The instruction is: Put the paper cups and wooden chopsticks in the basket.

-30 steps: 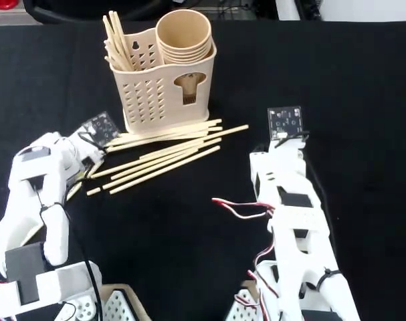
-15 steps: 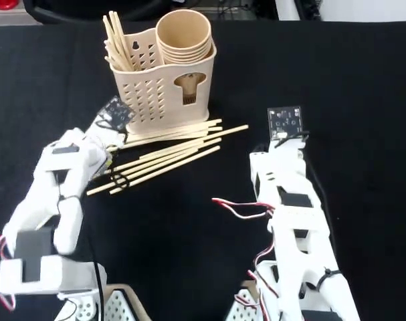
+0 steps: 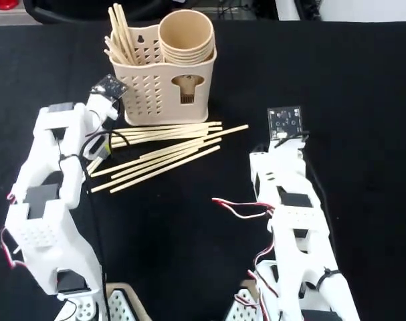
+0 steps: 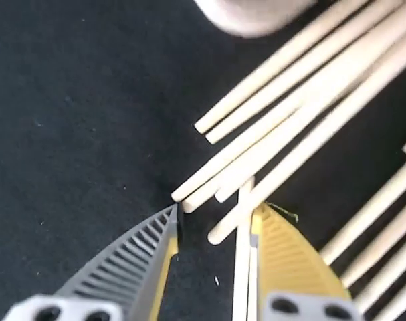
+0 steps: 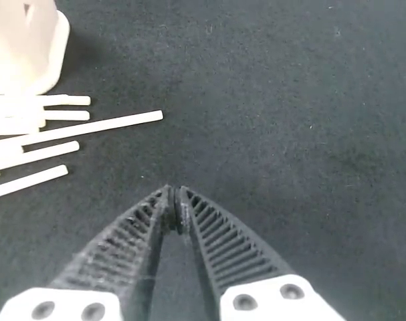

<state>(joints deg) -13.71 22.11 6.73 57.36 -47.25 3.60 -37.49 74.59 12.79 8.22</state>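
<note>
The beige perforated basket (image 3: 156,90) stands at the back of the table, with stacked paper cups (image 3: 184,35) and several wooden chopsticks (image 3: 119,33) inside. More loose chopsticks (image 3: 162,150) lie fanned out in front of it. My left gripper (image 4: 216,212) is open at their left ends (image 4: 209,187), low over the cloth. One stick (image 4: 243,267) lies along its yellow finger (image 4: 283,261). In the high view the left gripper (image 3: 97,152) sits by those ends. My right gripper (image 5: 174,200) is shut and empty, to the right of the chopsticks' tips (image 5: 122,122).
A black cloth (image 3: 350,87) covers the table. The right arm (image 3: 286,194) lies along the right half, with red and white wires (image 3: 239,208) at its side. The basket's corner (image 5: 25,47) is at the edge of the right wrist view.
The left arm has swung in from the left and forward, bringing its gripper onto the chopsticks' left ends. The basket has been nudged and stands squarer. The right arm has not moved.
</note>
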